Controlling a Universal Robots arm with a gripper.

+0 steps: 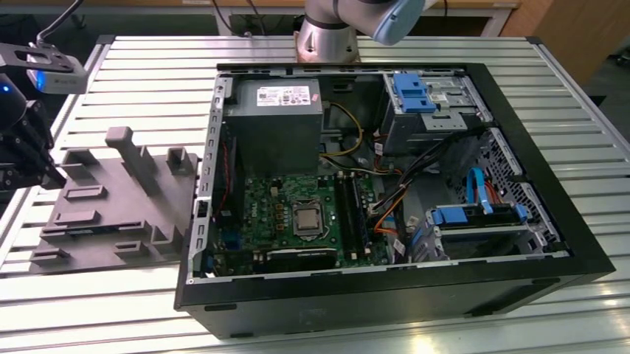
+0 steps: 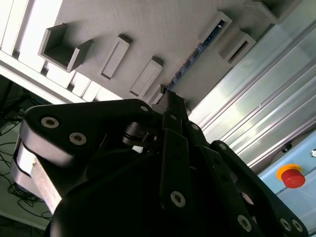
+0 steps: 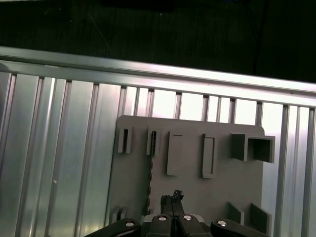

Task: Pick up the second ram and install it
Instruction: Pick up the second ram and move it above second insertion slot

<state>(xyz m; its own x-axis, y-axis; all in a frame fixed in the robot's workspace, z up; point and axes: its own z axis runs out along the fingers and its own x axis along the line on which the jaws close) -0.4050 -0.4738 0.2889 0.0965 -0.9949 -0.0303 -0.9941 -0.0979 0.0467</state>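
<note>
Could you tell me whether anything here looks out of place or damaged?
Nothing stands out: the computer case lies open and level, and the grey holder sits flat beside it with the second ram seated in it.

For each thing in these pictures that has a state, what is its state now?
computer case: lying on its side, side panel off, inside open.
second ram: standing on edge in the grey fixture plate, not gripped.
gripper: shut, holding nothing, over the fixture plate, beside the ram and not touching it.
</note>
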